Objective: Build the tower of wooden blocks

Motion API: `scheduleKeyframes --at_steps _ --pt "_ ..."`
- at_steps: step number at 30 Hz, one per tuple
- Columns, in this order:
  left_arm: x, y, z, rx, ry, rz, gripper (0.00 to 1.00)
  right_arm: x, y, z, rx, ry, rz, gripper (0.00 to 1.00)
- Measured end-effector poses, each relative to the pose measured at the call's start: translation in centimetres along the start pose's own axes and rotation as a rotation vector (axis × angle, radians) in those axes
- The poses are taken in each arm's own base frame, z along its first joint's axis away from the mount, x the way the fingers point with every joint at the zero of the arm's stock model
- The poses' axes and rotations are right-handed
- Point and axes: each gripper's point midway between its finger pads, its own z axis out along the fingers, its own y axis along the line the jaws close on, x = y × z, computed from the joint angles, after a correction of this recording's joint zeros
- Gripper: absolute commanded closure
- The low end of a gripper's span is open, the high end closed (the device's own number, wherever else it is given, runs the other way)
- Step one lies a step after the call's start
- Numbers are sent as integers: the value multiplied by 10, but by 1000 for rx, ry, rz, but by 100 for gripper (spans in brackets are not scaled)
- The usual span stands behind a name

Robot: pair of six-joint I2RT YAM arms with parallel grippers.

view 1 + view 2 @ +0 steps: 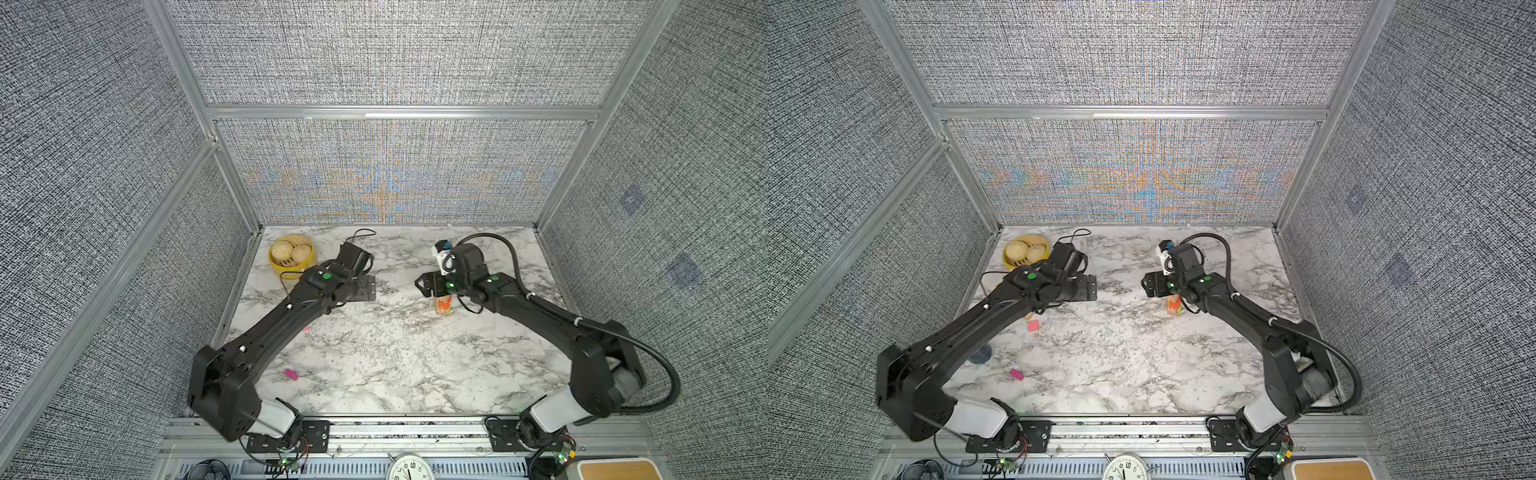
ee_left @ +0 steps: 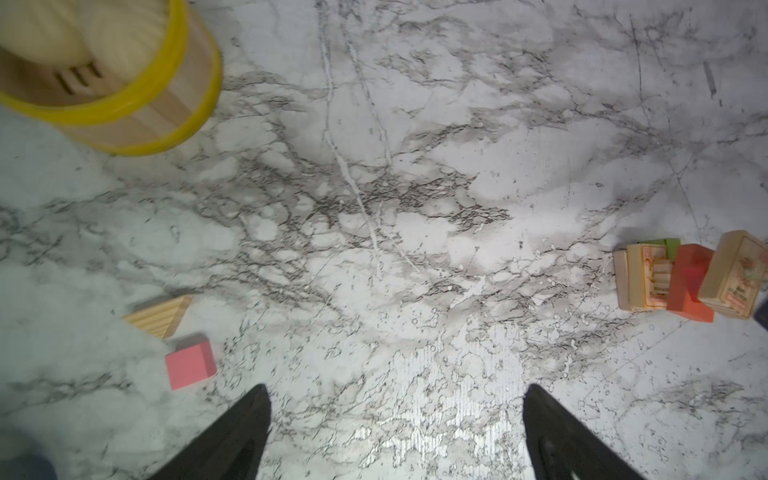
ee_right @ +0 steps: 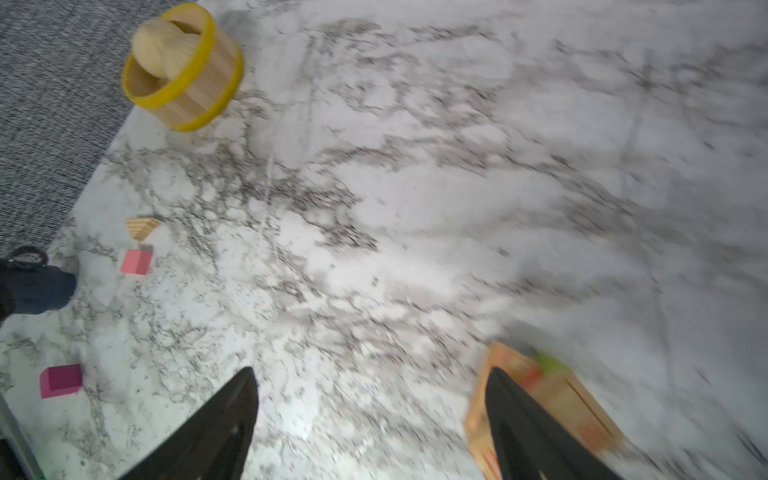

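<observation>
The left claw (image 2: 397, 388) was wide open, with nothing between its jaws. It hung over a bare part of the white surface (image 2: 415, 166).

The right claw (image 3: 372, 370) was open too and held nothing. One of its fingers (image 3: 523, 419) was right in front of the tower (image 3: 573, 395). That picture was blurry, so I could not tell if the finger touched it.

In both top views the tower (image 1: 443, 305) (image 1: 1174, 306) stood on the right side of the surface, partly hidden under the right claw. In the left wrist view the tower (image 2: 690, 282) was well apart from the left claw. It had tan blocks with pictures on them, an orange block and a bit of green.

Three blocks lay loose on the left side of the surface, far from the tower. A pink block (image 2: 190, 362) (image 1: 1033, 326) lay just beside a plain wood block (image 2: 160, 316). A dark pink block (image 1: 291, 374) (image 3: 61, 380) lay alone, nearer the front edge.

A yellow steamer (image 1: 277, 270) with round buns in it sat in the back left corner. A dark mug (image 3: 37, 286) stood by the left edge, partly hidden under the left arm in a top view.
</observation>
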Motion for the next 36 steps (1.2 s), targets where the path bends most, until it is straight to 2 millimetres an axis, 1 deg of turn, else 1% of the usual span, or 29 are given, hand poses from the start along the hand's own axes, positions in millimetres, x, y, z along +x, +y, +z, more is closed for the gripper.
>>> scheduleKeyframes --at_steps 6,10,12,16,21,24,29,34,36 --pt "12 50 -50 -21 -128 -101 5 -14 51 64 -75 24 -55 16" --pt "21 84 -78 -57 -193 -184 6 -15 87 102 -127 33 -86 17" --pt "26 96 -89 -71 -212 -212 6 -15 106 116 -157 37 -98 17" --pt "36 113 -110 -91 -243 -259 6 -13 146 141 -221 32 -129 17" --pt "40 127 -139 -110 -296 -295 6 1 198 169 -296 27 -177 18" --pt "43 134 -148 -132 -305 -305 6 17 227 183 -334 33 -207 18" --pt "47 141 -158 -156 -304 -310 6 46 263 202 -379 51 -247 19" --pt "46 141 -161 -162 -298 -311 6 62 290 213 -415 48 -275 19" --pt "46 142 -160 -166 -293 -311 6 68 296 217 -422 51 -283 19"
